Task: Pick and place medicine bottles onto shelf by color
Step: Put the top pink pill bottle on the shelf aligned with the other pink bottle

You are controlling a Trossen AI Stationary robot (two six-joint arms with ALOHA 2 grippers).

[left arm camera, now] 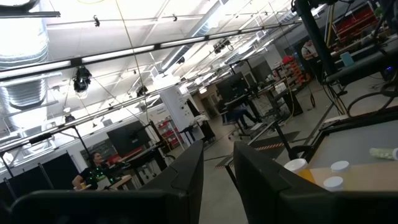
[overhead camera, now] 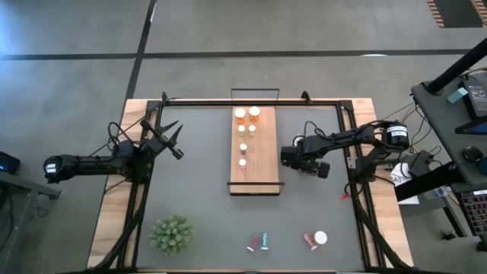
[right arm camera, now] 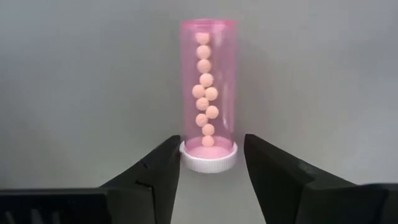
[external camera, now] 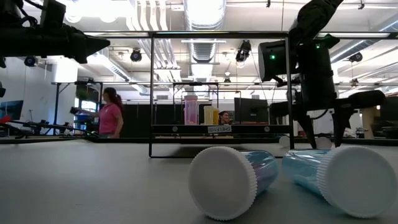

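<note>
a spiky green plant [overhead camera: 171, 234] sits near the dark grey tabletop's [overhead camera: 198, 198] front-left corner.

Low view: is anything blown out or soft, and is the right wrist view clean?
Low view: ceiling lights glare white; nearest teal bottles look slightly soft. Right wrist view: evenly lit, pink bottle sharp, pills countable, right end effector fingers dark.

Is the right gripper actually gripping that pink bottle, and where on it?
No hold. The right gripper stands open around the white cap end of the pink bottle, gaps showing on both sides.
</note>
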